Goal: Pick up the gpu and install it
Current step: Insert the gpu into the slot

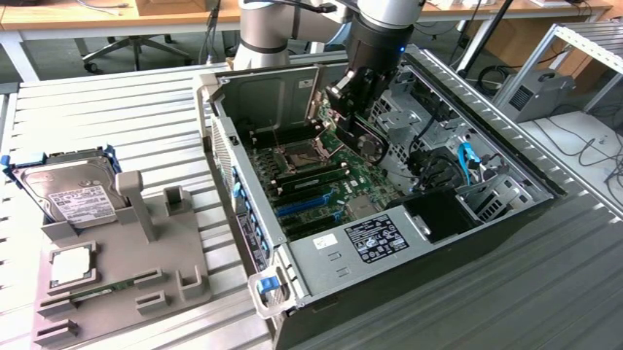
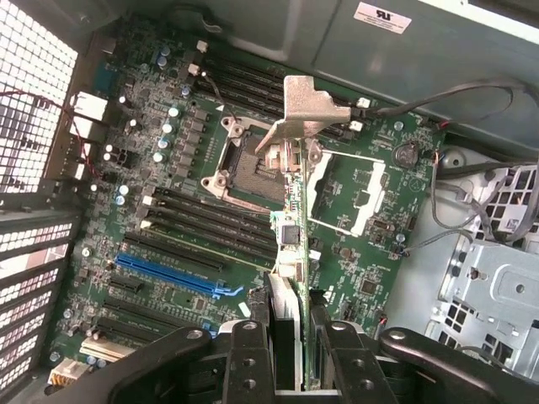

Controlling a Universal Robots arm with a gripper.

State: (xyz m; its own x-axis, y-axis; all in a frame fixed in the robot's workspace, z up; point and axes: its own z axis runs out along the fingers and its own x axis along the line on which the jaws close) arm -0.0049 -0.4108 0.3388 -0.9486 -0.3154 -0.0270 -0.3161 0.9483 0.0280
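So the gpu [image 2: 290, 227] is clamped edge-on between the fingers of my gripper [image 2: 296, 324], hanging inside the open computer case [image 1: 506, 219] with its silver bracket at the end away from the fingers. It's just above the motherboard [image 2: 168, 210], over the socket area, with the blue slot [image 2: 177, 273] off to one side. The hard drive [image 1: 68, 191] sits in its gray stand [image 1: 146, 255] outside the case, on the exterior view's left.
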